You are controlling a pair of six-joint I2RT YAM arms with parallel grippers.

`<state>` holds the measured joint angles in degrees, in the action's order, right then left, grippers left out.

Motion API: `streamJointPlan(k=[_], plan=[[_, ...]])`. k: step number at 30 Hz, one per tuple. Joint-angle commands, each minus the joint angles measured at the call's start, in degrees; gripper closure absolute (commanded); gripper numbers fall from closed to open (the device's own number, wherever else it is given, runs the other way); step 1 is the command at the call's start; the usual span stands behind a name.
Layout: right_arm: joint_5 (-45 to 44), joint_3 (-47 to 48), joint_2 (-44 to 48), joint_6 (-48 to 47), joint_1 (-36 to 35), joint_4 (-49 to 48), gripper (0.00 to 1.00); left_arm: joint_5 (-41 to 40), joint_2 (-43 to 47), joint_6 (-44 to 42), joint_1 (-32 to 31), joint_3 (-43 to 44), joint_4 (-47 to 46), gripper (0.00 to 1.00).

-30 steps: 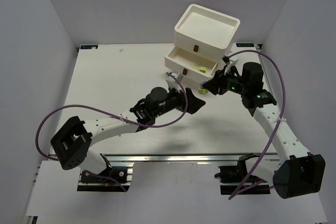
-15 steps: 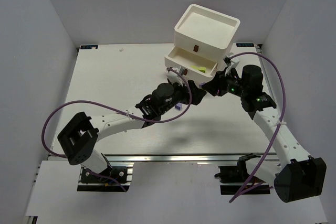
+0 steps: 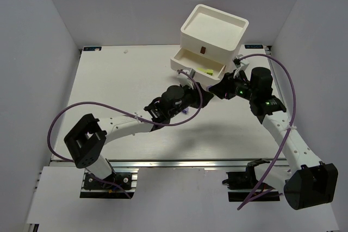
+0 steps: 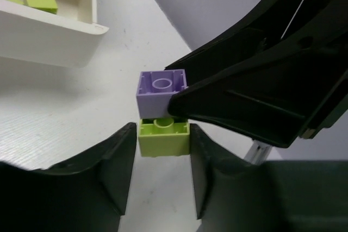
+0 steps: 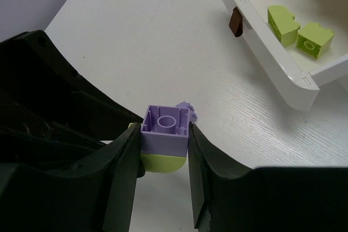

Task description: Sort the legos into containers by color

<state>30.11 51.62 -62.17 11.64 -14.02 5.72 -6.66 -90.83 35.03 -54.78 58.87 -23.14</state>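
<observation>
Purple lego (image 4: 161, 92) stuck atop lime lego (image 4: 163, 138), just near the open drawer (image 4: 49, 42) holding lime pieces. Left jaws clamped on lime, right jaws on purple: presumably for pulling apart before sorting.

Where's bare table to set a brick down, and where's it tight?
Free: the table left of the left arm, to the left wall; also the patch between both arms toward the near edge. Tight: in front of the open drawer, where left fingers and right fingers grip joined bricks.
</observation>
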Motion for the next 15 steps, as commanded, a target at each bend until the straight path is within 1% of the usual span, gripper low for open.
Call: streamJointPlan(k=[1, 2, 5, 6, 8, 9, 12, 15], plan=[[1.0, 0.07, 1.44, 2.07, -0.3, -2.9, 1.0, 0.76, -0.23, -0.22, -0.15, 2.3, -0.94, 0.52], [1.01, -0.02, 1.27, 2.16, -0.22, -2.9, 1.0, 0.94, -0.4, -0.31, -0.15, 2.39, -1.12, 0.61], [1.53, -0.2, 1.18, 3.39, -0.13, -3.34, 1.0, 2.25, -0.76, -0.31, -0.15, 2.83, -1.21, 0.73], [1.45, -0.03, 1.09, 4.09, -0.04, -3.43, 1.0, 2.96, -1.02, -0.4, -0.15, 3.0, -0.95, 0.82], [0.75, 0.24, 0.83, 5.05, 0.05, -3.43, 1.0, 3.75, -1.02, -0.57, -0.15, 3.0, -0.51, 0.89], [0.48, 0.41, 0.56, 5.67, 0.13, -3.26, 1.0, 4.02, -1.11, -0.57, -0.15, 2.83, 0.36, 0.96], [-1.45, 1.64, -0.67, 8.48, 0.31, -2.9, 1.0, 3.93, -0.85, -1.71, -0.15, 2.39, 2.64, 0.99], [-2.6, 3.22, -2.51, 11.64, 0.57, -2.55, 1.0, 3.32, -0.06, -2.42, -0.15, 1.16, 4.15, 1.0]])
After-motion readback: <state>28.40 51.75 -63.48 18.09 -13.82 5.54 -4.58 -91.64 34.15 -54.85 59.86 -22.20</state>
